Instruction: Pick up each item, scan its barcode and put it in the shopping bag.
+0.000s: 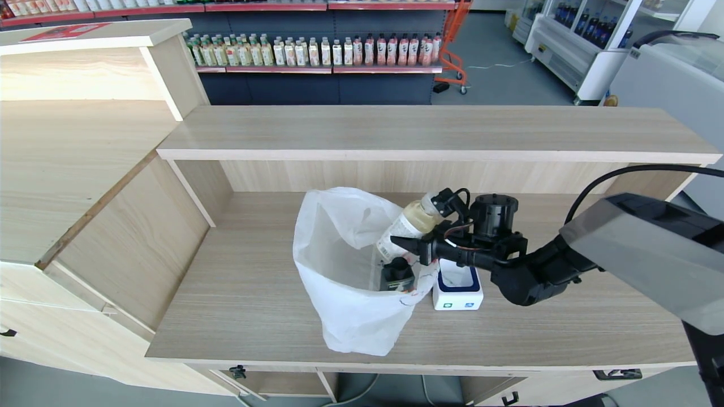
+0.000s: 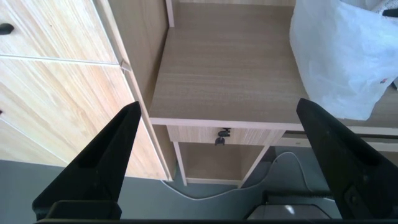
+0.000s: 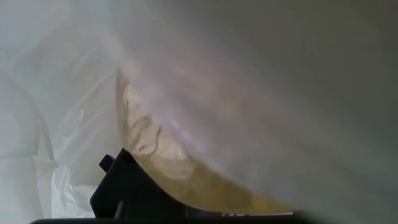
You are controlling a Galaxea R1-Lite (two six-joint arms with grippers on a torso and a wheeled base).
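Bottle: a tan drink bottle [image 1: 399,233] with a white label hung tilted over the mouth of the shopping bag [image 1: 339,294], its lower end already dipping inside the opening.
Right gripper: the right gripper [image 1: 423,225] held the bottle across its body, fingers closed on it from both sides; in the right wrist view the amber liquid [image 3: 161,155] sat right up against one dark finger [image 3: 124,190], with bag plastic [image 3: 50,124] behind.
Left gripper: the left gripper [image 2: 217,104] hung off the near left corner of the table [image 2: 224,74], fingers spread wide with nothing between them, well apart from the bag [image 2: 348,56].
Shopping bag: white, standing open on the table [image 1: 237,294], with a dark item [image 1: 396,275] lying at the bottom.
Scanner: a small white scanner [image 1: 458,289] stood just beside the bag, under the right arm.
Done: one item looked to be bagged, and the bottle, poised over the bag past the scanner, had probably been scanned.
Left: releasing the bottle into the bag; whether more items waited could not be told.
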